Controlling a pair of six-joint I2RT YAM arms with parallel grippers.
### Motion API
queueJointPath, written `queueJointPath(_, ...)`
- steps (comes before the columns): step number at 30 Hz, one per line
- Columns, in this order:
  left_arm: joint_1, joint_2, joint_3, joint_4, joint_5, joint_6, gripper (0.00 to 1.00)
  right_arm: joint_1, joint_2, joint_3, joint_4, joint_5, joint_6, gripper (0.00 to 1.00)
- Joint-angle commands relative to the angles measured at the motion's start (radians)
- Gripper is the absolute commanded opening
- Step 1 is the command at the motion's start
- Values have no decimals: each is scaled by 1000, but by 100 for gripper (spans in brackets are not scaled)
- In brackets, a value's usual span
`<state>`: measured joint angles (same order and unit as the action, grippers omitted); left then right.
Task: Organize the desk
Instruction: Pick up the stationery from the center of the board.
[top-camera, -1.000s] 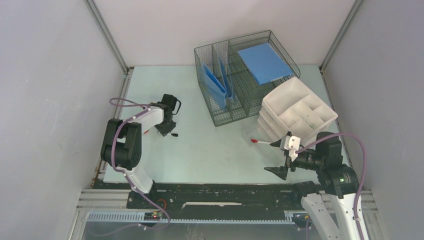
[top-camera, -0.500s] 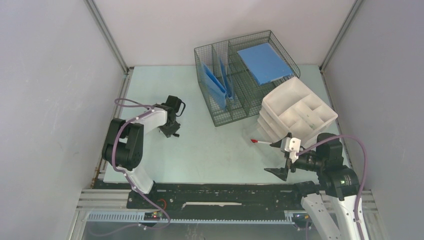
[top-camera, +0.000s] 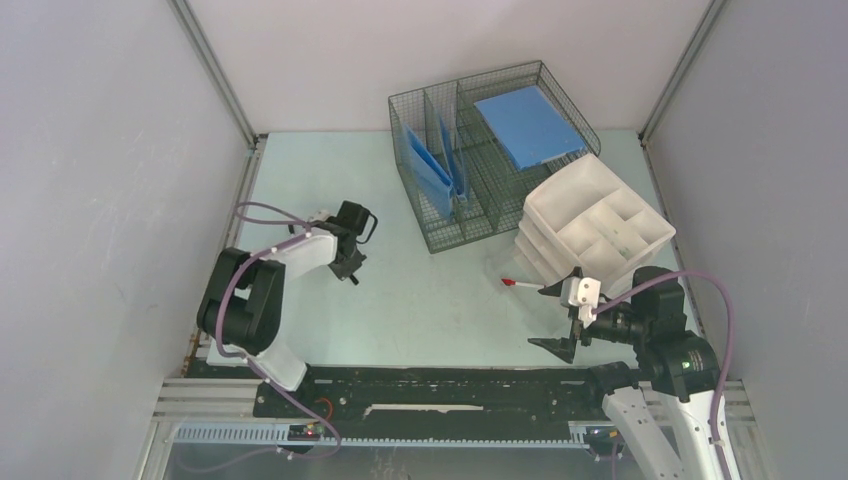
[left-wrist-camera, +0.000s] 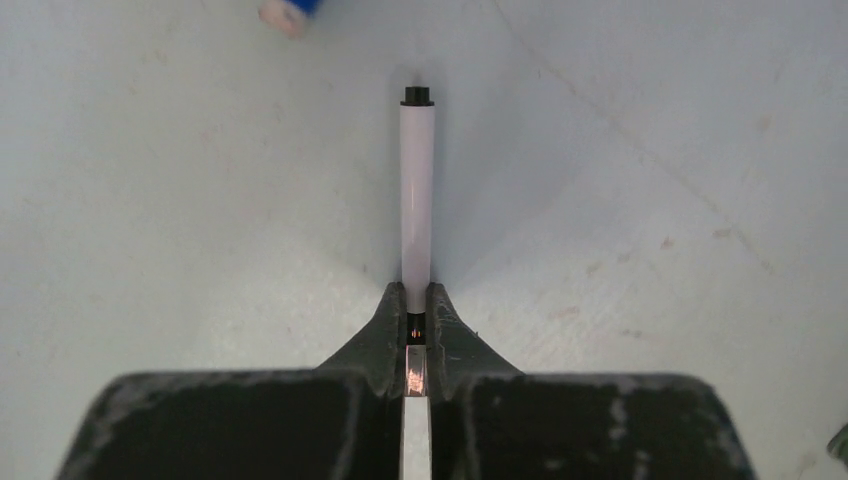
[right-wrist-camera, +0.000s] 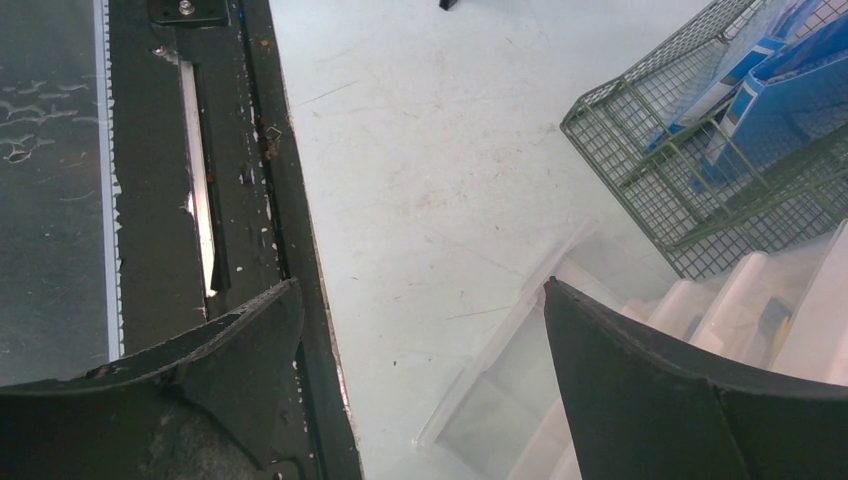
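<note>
- Left gripper (left-wrist-camera: 417, 300) had closed on a white marker (left-wrist-camera: 417, 190) near the desk's (top-camera: 430, 300) left edge.
- Right gripper (right-wrist-camera: 420, 285) gaped empty by the white trays (top-camera: 565, 185).
- Red-tipped pen (top-camera: 515, 285) lay loose; sorting looked barely begun.

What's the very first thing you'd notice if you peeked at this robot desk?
Probably the wire basket at the far side of the desk, holding bright blue folders. Beside it, on the right, sits a stack of white trays. Close up, the left gripper pinches a white pen.
</note>
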<state>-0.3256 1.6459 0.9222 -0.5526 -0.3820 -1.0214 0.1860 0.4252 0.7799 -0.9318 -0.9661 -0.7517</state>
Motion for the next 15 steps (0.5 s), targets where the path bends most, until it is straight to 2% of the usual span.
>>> queueJointPath(1, -65, -62, -65, -32, 42, -23, 1, 7, -10, -1, 2, 3, -12, 97)
queueJointPath(10, -227, -305, -141, -27, 23, -46, 0, 6, -2, -1, -2, -16, -12, 97)
queueJointPath(15, -355, -478, -215, 76, 28, -50, 0, 7, 11, -1, -8, -46, -14, 97)
